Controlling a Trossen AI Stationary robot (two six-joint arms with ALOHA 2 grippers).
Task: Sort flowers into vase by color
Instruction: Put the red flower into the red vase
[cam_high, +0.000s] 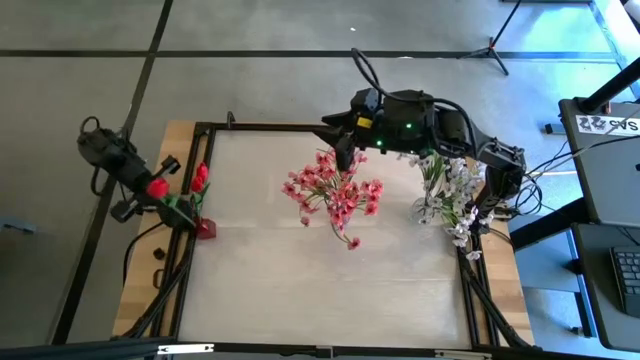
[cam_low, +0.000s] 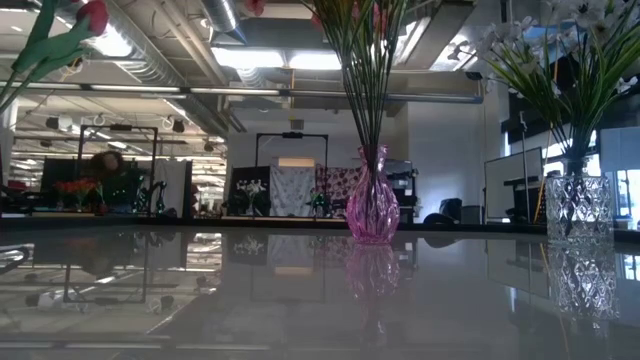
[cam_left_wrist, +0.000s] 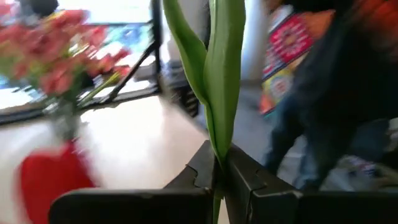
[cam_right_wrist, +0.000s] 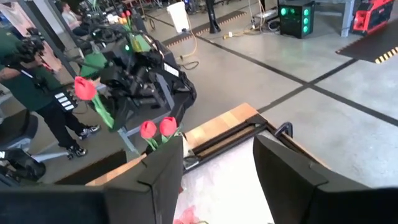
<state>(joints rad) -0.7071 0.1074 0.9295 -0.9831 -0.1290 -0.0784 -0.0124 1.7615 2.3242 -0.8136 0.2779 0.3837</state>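
My left gripper (cam_high: 150, 195) (cam_left_wrist: 219, 177) is at the table's left edge, shut on a single red flower whose bud (cam_high: 157, 187) (cam_right_wrist: 84, 88) shows past it. Just to its right a small red vase (cam_high: 205, 228) (cam_left_wrist: 50, 180) stands on the table and holds two red buds (cam_right_wrist: 155, 127). The pink flowers (cam_high: 335, 195) stand by their stems in a pink vase (cam_low: 372, 210) at mid-table. The white flowers (cam_high: 445, 190) stand in a clear glass vase (cam_low: 578, 205) at the right. My right gripper (cam_high: 345, 150) (cam_right_wrist: 217, 174) hangs open above the pink flowers, with nothing between its fingers. My left gripper pinches the red flower's green stem and long leaves (cam_left_wrist: 217, 158) between its two fingers, well below the bud. The fingers point roughly level and lie across the stem. The flower stands up out of the hold, lifted clear of the table.
A black frame (cam_high: 300, 127) borders the white table top, with wooden edging outside it. Bare table lies near the front edge (cam_high: 320, 290). A person (cam_right_wrist: 31, 74) stands in the room beyond the table's left side, and cables run along both sides.
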